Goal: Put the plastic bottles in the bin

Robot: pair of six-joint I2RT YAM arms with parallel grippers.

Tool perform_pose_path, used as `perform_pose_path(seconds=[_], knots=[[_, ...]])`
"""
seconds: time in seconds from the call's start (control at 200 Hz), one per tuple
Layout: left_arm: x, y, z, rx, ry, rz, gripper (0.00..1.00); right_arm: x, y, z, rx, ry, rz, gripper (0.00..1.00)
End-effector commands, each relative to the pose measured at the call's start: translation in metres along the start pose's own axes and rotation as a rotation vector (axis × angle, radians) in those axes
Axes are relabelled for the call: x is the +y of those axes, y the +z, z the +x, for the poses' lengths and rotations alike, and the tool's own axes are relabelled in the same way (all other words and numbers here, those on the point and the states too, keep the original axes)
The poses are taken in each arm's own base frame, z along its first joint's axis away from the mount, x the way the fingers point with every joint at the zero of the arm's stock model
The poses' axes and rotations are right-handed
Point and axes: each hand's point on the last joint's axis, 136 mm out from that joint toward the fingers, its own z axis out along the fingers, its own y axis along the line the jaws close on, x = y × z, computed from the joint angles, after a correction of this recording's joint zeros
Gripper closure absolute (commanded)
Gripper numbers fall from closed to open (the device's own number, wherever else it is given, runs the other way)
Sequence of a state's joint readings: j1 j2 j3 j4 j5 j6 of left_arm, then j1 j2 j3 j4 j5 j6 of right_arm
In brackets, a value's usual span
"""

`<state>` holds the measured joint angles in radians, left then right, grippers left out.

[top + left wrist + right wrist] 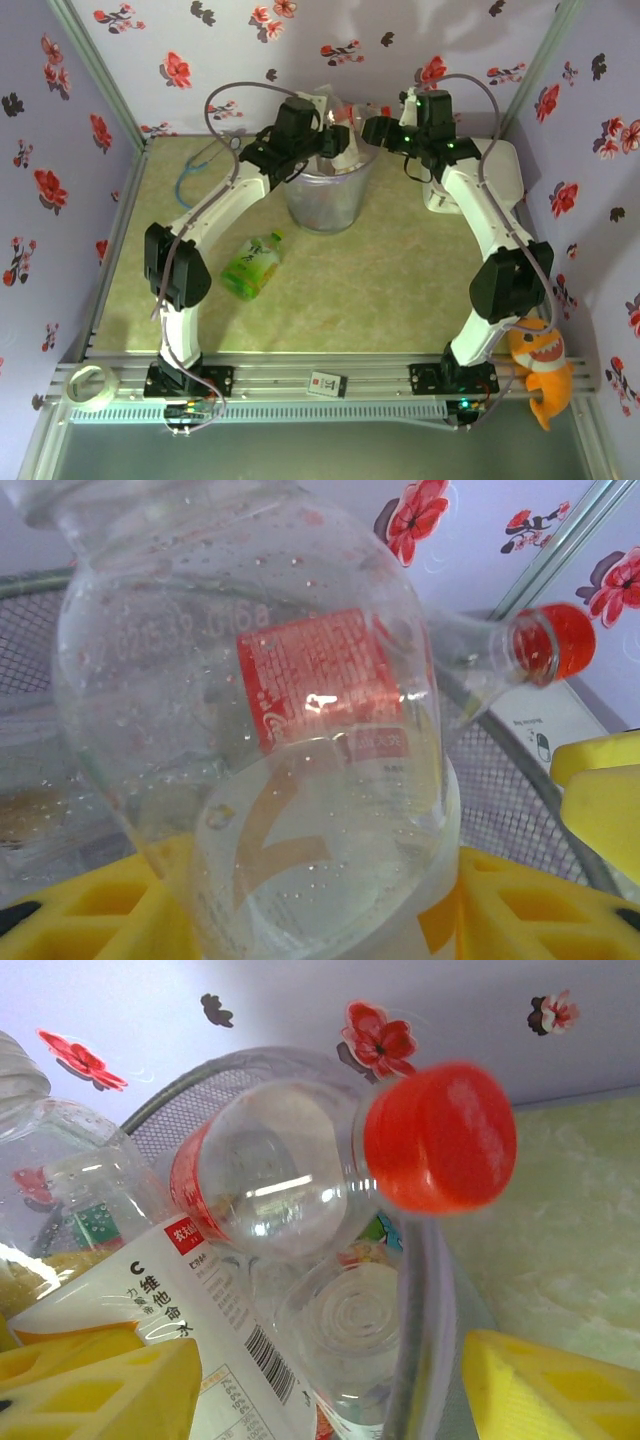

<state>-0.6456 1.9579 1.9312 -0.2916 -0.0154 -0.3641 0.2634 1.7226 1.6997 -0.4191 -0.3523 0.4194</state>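
My left gripper [320, 920] clamps a red-labelled bottle [250, 730] over the bin [325, 205] by the tabletop's [400, 270] far edge; my right gripper [330, 1380] is partly open.

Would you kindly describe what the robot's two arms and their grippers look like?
The left arm and right arm match: white rounded links between bulky black joints, each trailed by a looping grey cable. Small green lights glow on the right arm. The gripper fingers are bright yellow with moulded recesses.
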Motion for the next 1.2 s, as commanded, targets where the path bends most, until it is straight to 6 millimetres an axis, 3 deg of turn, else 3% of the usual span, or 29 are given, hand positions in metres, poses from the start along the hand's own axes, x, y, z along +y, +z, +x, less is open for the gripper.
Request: perform_pose_path(seconds=[0.0,0.255,0.41,0.52,0.845,1.195], knots=[[0.011,0.019,0.019,0.019,0.013,-0.046,0.61,-0.012,0.011,0.017,0.062,0.012,0.008,0.30],[0.020,0.021,0.044,0.077,0.019,-0.069,0.50,-0.013,0.017,0.024,0.088,0.018,-0.004,0.31],[0.019,0.019,0.052,0.110,0.033,-0.059,0.16,-0.013,0.018,0.026,0.093,0.022,-0.008,0.31],[0.014,0.012,0.043,0.102,0.047,-0.042,0.01,-0.011,0.016,0.024,0.087,0.021,-0.011,0.31],[-0.005,-0.026,-0.002,0.028,0.085,0.007,0.00,-0.012,0.018,0.026,0.095,0.025,-0.011,0.31],[-0.029,-0.080,-0.048,-0.079,0.117,0.096,0.00,-0.016,0.024,0.034,0.115,0.039,-0.012,0.36]])
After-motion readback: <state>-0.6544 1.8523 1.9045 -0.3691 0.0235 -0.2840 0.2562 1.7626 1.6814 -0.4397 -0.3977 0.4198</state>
